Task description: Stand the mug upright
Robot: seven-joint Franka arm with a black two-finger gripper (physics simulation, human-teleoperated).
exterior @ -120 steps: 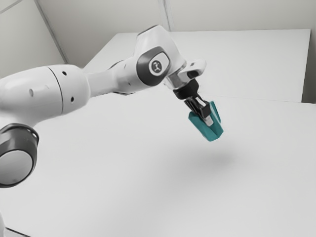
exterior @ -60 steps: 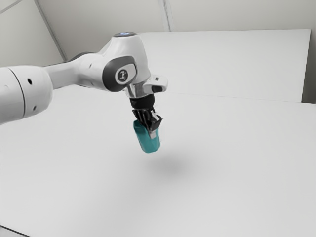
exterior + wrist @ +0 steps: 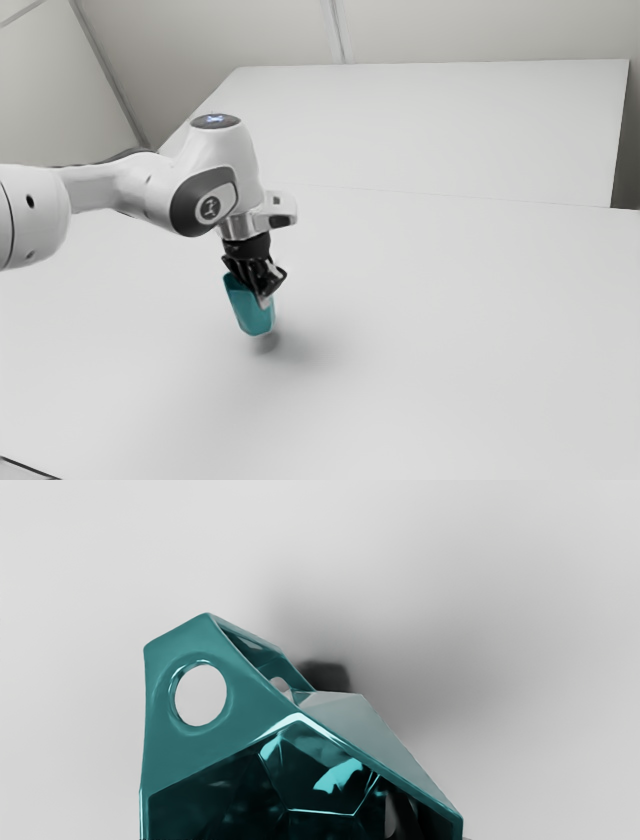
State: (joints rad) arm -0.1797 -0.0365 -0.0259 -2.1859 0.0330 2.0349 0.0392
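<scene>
Arm: our big white arm (image 3: 212, 170) comes in from the exterior view's left and bends down, ending right above our claw.
Mug: our blue-green mug (image 3: 254, 319) is just below our claw, up against it, and sticks out a bit to the exterior view's left of it.
Mug's lean: its mouth is up and its bottom is down, but it tips a little, so it is not quite straight.
Mug's side part: we see a flat bit with a round hole (image 3: 185, 750), out past the rim from our claw's fingers.
Claw: our claw (image 3: 260, 295) points down and is closed on the mug's wall, its fingers only a thin wall apart, one dark finger (image 3: 406, 812) inside the mug.
Shadow: a dark spot (image 3: 265, 343) lies under our claw and close below the mug.
Counter: the pale counter (image 3: 450, 330) spreads out below our claw; the mug's bottom is very near it, and we cannot tell if they touch.
</scene>
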